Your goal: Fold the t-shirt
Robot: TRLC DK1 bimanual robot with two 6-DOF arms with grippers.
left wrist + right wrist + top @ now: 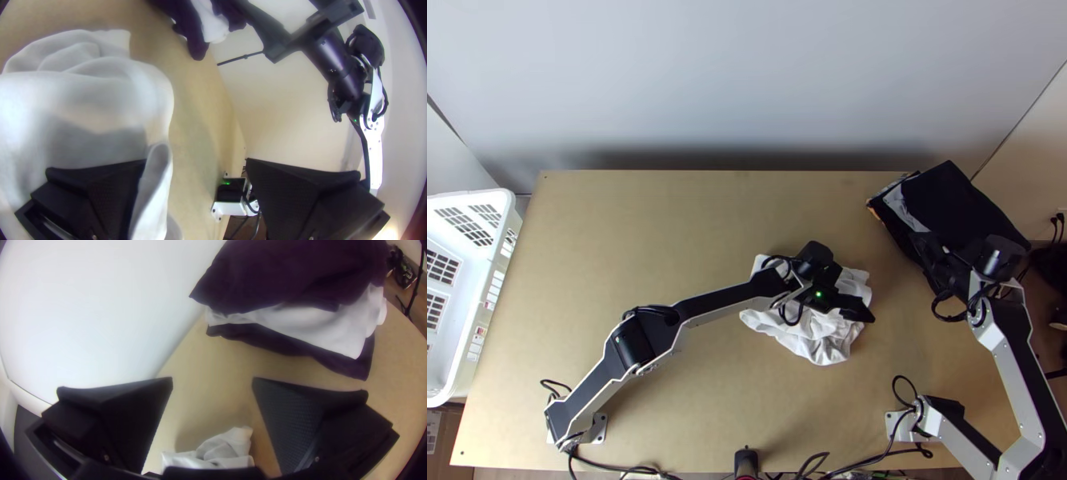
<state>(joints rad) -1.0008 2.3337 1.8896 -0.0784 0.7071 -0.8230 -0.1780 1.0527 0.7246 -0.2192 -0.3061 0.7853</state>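
My left end effector [857, 309]: spread wide at bunched t-shirt [815, 342], gripping nothing; my right end effector [928, 250]: spread wide, empty.

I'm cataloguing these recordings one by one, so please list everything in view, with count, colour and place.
T-shirt: one, white, bunched on the table right of its middle
Table: one, light wood, beneath the t-shirt
Stack of folded cloth: one, dark and white layers, far right corner
Basket: one, white, at the table's left
Wall: one, pale, behind the table
Cables: several, black, mostly by the near edge
Left arm, right arm: two, silver-grey and black, from the near edge
Left hand: one, black, open, at the t-shirt
Right hand: one, black, open, near the stack
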